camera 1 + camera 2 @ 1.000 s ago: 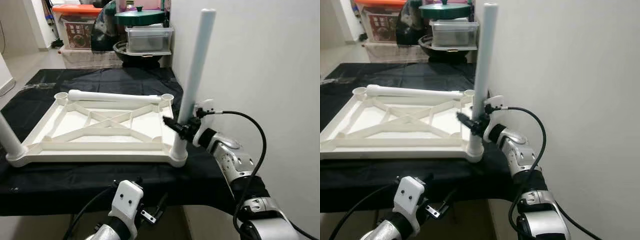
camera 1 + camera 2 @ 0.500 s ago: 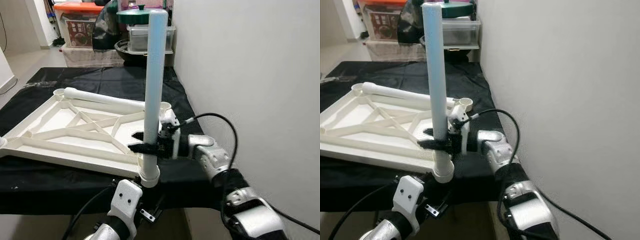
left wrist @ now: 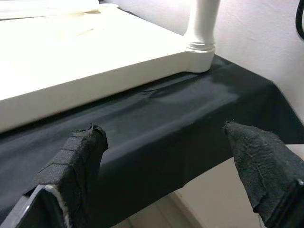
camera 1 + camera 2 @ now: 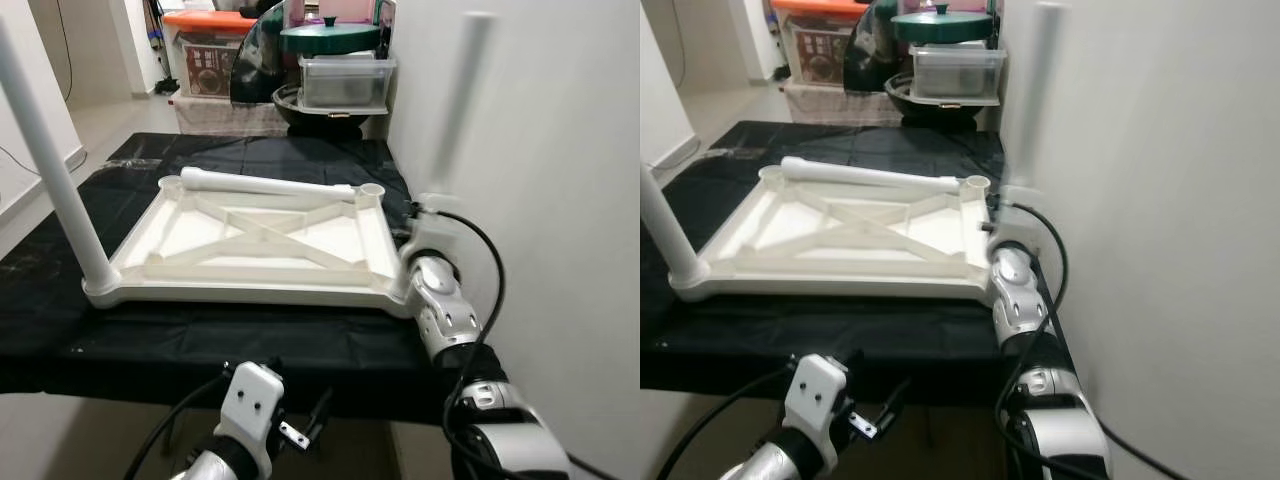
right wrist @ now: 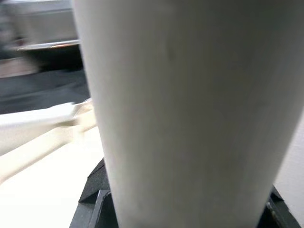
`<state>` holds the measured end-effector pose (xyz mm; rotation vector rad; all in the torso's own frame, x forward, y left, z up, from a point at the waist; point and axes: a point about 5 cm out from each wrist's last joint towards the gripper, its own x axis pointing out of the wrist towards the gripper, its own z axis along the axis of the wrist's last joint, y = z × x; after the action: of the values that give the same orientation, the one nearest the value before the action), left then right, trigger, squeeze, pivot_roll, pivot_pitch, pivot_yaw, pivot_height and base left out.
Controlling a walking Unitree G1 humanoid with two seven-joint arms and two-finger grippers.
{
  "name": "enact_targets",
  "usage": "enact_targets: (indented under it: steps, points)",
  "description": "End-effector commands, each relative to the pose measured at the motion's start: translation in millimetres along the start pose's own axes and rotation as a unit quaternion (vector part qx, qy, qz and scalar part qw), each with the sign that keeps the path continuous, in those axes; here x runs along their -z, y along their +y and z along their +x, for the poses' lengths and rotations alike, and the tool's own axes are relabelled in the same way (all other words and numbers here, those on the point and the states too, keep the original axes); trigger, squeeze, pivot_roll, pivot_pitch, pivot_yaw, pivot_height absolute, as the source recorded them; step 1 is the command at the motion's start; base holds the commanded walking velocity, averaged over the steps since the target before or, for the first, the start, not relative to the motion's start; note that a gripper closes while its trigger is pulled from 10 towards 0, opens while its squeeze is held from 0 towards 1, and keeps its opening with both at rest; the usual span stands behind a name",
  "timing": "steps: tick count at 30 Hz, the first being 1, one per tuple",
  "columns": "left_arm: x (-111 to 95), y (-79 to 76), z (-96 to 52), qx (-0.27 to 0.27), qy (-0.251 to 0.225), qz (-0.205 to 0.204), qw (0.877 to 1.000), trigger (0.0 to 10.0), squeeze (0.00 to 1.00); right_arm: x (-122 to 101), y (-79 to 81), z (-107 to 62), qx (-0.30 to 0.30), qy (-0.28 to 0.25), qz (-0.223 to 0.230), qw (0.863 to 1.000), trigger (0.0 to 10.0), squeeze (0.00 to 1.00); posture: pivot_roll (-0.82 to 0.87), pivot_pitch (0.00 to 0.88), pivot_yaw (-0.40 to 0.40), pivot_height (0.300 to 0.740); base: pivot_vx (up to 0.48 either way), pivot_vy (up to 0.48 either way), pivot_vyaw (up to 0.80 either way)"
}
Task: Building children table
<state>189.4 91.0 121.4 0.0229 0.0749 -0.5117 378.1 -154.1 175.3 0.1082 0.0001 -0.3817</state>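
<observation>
Where half a second ago the tabletop (image 4: 270, 240) lay skewed, it now sits square; the right gripper (image 5: 180, 209) clasps the near-right leg (image 4: 455, 110) by the wall, while the left gripper (image 3: 166, 156) hangs released in front of the worktop (image 4: 200, 340) edge.

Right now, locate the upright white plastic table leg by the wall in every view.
Left eye: upright white plastic table leg, blurred, beside the wall.
Right eye: leg blurred, beside the wall.
Left wrist: its socketed base.
Right wrist: close up, inside right gripper.
Shared landmark: white upturned tabletop.

Black-draped bench (image 4: 250, 345) apparently bears white tabletop (image 4: 260, 240).
</observation>
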Motion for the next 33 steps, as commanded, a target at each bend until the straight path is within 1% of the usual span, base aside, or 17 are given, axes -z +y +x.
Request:
enact_targets:
  steps: [1,3,4,5,8,9,10,11,17,18,20,22,23,25,31,32,33]
  points:
    - [2,-0.4,0.8,0.005,0.003,0.0,1.0,10.0,0.0,18,-2.4,-5.7,0.033,0.053,0.022,0.998,0.0,0.0,0.12,0.004,-0.059,0.74,0.0,0.0,0.0]
    - [2,-0.5,0.9,0.004,0.003,0.0,1.0,10.0,0.0,19,11.0,-10.6,0.017,0.057,0.036,0.998,0.0,0.0,0.12,0.004,-0.059,0.74,0.0,0.0,0.0]
    - [2,-0.8,1.1,0.005,0.003,0.0,1.0,10.0,0.0,19,26.1,-14.4,-0.027,0.049,0.046,0.997,10.0,0.0,0.11,0.001,-0.059,0.74,0.0,0.0,0.0]
    - [2,-0.9,1.1,0.005,0.003,0.001,1.0,10.0,0.0,16,42.6,-17.7,-0.091,0.04,0.064,0.993,10.0,1.0,0.11,0.001,-0.059,0.74,0.0,0.0,0.0]
    - [3,-1.1,1.1,0.005,0.003,0.0,1.0,10.0,0.0,8,59.1,-21.6,-0.186,0.003,0.073,0.98,10.0,1.0,0.11,0.0,-0.059,0.74,0.0,0.0,0.0]
    - [3,-1.2,1.1,0.005,0.003,0.0,1.0,10.0,0.0,5,62.8,-22.7,-0.215,-0.006,0.078,0.973,10.0,0.69,0.11,0.0,-0.061,0.74,0.0,0.0,0.0]
    - [3,-1.2,1.1,0.005,0.003,0.0,1.0,10.0,0.0,5,62.8,-22.7,-0.215,-0.006,0.078,0.973,10.0,0.69,0.11,0.0,-0.061,0.74,0.0,0.0,0.0]
    - [3,-1.4,1.1,0.005,0.003,0.0,1.0,10.0,0.0,3,63.8,-21.7,-0.255,-0.004,0.097,0.962,10.0,0.0,0.11,0.0,-0.061,0.74,0.0,0.0,0.0]
    - [3,-1.7,1.0,0.006,0.002,-0.002,1.0,10.0,0.0,-2,59.4,-26.0,-0.471,0.029,0.126,0.872,10.0,0.0,0.11,0.0,-0.06,0.74,0.0,0.0,0.0]
    - [3,-1.6,1.0,0.006,0.003,-0.002,1.0,10.0,0.0,-3,54.7,-30.8,-0.538,0.042,0.124,0.833,10.0,0.0,0.11,0.0,-0.059,0.74,0.0,0.0,0.0]
    - [3,-1.6,1.0,0.006,0.003,-0.002,1.0,10.0,0.0,-3,54.7,-30.8,-0.538,0.042,0.124,0.833,10.0,0.0,0.11,0.0,-0.059,0.74,0.0,0.0,0.0]
    - [3,-1.3,1.0,0.007,0.003,-0.002,1.0,10.0,0.0,-3,45.3,-45.5,-0.664,0.057,0.082,0.741,10.0,0.0,0.12,0.0,-0.059,0.74,0.0,0.0,0.0]
    - [3,-1.3,1.0,0.007,0.003,-0.002,1.0,10.0,0.0,-3,45.3,-45.5,-0.664,0.057,0.082,0.741,10.0,0.0,0.12,0.0,-0.059,0.74,0.0,0.0,0.0]
    - [2,-0.9,0.8,0.006,0.002,-0.001,1.0,10.0,0.0,1,47.6,-61.1,-0.76,0.077,0.025,0.645,10.0,0.0,0.12,0.005,-0.062,0.74,0.0,0.0,0.0]
    - [2,-1.2,0.5,0.006,0.002,-0.001,1.0,10.0,0.0,2,54.2,-66.3,-0.783,0.077,0.005,0.618,10.0,0.0,0.12,0.007,-0.06,0.74,0.0,0.0,0.0]
    - [2,-1.3,0.6,0.005,0.002,-0.001,1.0,10.0,0.0,8,65.6,-71.2,-0.795,0.079,-0.027,0.6,0.0,0.0,0.13,0.012,-0.064,0.74,0.0,0.0,0.0]
    - [2,-1.3,0.6,0.005,0.002,-0.001,1.0,10.0,0.0,8,65.6,-71.2,-0.795,0.079,-0.027,0.6,0.0,0.0,0.13,0.012,-0.064,0.74,0.0,0.0,0.0]
